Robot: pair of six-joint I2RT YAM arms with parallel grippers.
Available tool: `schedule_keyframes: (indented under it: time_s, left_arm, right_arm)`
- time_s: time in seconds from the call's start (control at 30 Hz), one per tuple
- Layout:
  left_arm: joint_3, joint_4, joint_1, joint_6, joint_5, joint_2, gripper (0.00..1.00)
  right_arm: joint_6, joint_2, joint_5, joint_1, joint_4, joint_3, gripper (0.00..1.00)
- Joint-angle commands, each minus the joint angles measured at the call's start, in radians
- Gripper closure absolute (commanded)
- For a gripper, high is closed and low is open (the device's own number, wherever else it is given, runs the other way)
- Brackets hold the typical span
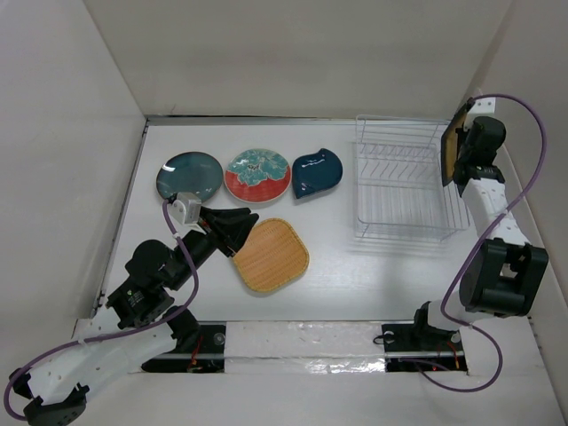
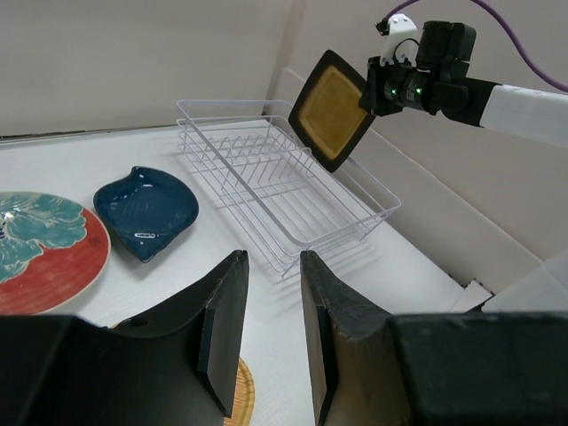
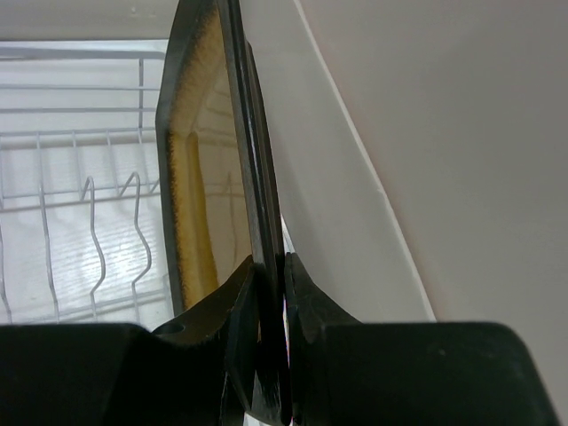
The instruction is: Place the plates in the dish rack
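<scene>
White tabletop (image 1: 355,284) under me, plain white walls (image 1: 293,53) boxing it in on three sides. The dish rack (image 1: 404,191) sits on the tabletop towards the back right. It is thin white wire, with rows of upright tines running along it.

My right gripper (image 3: 269,275) is up at the rack's right rear corner, clamped tight on the black-rimmed tan plate (image 1: 453,149). The jaws pinch its rim with no gap showing. The plate stands on edge, tipped a little, its tan face turned towards the rack. The left wrist view shows it above the rack's far side. I can't tell whether its lower corner touches the wire.

Left of the rack, three plates lie flat in a row. The navy leaf-shaped plate (image 1: 317,172) is just beside the rack. Next comes the red-rimmed floral plate (image 1: 257,174), close against the navy one. The dark teal plate (image 1: 190,176) is farthest out.

The woven tan plate (image 1: 271,256) lies flat, left of the rack and nearer my bases than that row.

My left gripper (image 1: 244,235) is held high above the tabletop, well clear of the plates. Its jaws are parted by a modest gap and there is nothing between them. Its wrist camera looks across the tabletop at the rack, with the woven rim just peeking in below the fingers (image 2: 222,337).
</scene>
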Motion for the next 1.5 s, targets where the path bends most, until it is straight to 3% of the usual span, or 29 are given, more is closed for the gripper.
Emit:
schedule_keyframes:
  time_s: [0.0, 0.63, 0.8, 0.97, 1.17, 1.27, 1.4, 1.43, 1.47]
  left_arm:
    - [0.016, 0.039, -0.007, 0.007, 0.007, -0.010, 0.73]
    - [0.016, 0.039, -0.007, 0.007, 0.006, -0.020, 0.73]
    - [0.016, 0.039, -0.007, 0.005, 0.009, -0.018, 0.73]
    - [0.015, 0.041, -0.007, 0.005, 0.007, -0.013, 0.73]
    - [0.015, 0.039, -0.007, 0.005, 0.000, -0.007, 0.73]
    - [0.015, 0.038, -0.007, 0.008, -0.005, 0.000, 0.79]
    - [0.015, 0.033, -0.007, 0.013, -0.017, 0.014, 0.94]
    - [0.016, 0.032, -0.007, 0.014, -0.023, 0.019, 0.97]
    - [0.016, 0.027, -0.007, 0.016, -0.026, 0.022, 0.99]
  right_arm:
    - [0.006, -0.042, -0.003, -0.001, 0.213, 0.022, 1.00]
    - [0.072, -0.010, 0.006, 0.028, 0.337, -0.145, 0.98]
    - [0.092, -0.024, 0.012, 0.028, 0.364, -0.174, 0.87]
    - [0.147, -0.053, 0.039, 0.028, 0.360, -0.165, 0.58]
    - [0.291, -0.151, 0.012, 0.028, 0.291, -0.119, 0.37]
    - [0.377, -0.194, -0.046, 0.062, 0.233, -0.082, 0.30]
    - [0.452, -0.243, -0.072, 0.160, 0.171, -0.053, 0.33]
    - [0.469, -0.257, -0.083, 0.187, 0.162, -0.059, 0.43]
    - [0.516, -0.283, -0.094, 0.247, 0.163, -0.081, 0.79]
